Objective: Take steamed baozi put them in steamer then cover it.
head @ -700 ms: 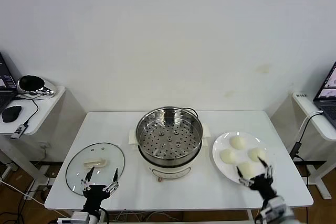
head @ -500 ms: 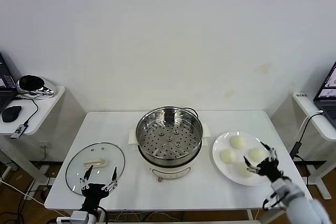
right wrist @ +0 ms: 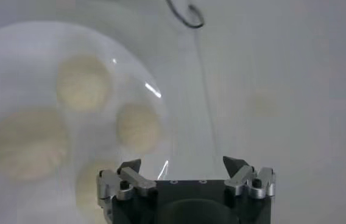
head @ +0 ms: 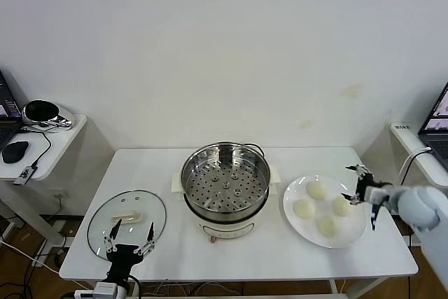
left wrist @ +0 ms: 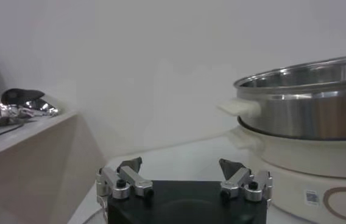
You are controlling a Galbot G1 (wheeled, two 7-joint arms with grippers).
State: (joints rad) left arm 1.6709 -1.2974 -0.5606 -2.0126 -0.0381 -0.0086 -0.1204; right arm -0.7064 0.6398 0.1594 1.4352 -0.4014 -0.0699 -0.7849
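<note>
Four cream-white baozi (head: pixel 316 189) lie on a flat white plate (head: pixel 297 227) to the right of the steamer (head: pixel 225 183). The steamer is a shiny steel pot with an empty perforated tray, on a white base. The glass cover (head: pixel 127 215) lies flat on the table to the steamer's left. My right gripper (head: pixel 352 184) is open and empty over the plate's right rim, beside the rightmost baozi (head: pixel 341 206). In the right wrist view its open gripper (right wrist: pixel 182 163) is above the table beside the baozi (right wrist: pixel 137 128). My left gripper (head: pixel 129 237) is open and empty at the cover's front edge.
The left wrist view shows the open left gripper (left wrist: pixel 181 164) well above the table, with the steamer (left wrist: pixel 307 103) ahead of it. A side table (head: pixel 42 141) with a headset stands at the left. Another side table (head: pixel 420 152) with a laptop is at the right.
My right gripper has moved from the plate's front edge back and to the right, to the plate's right rim. The left gripper, buns and cover have not moved.
</note>
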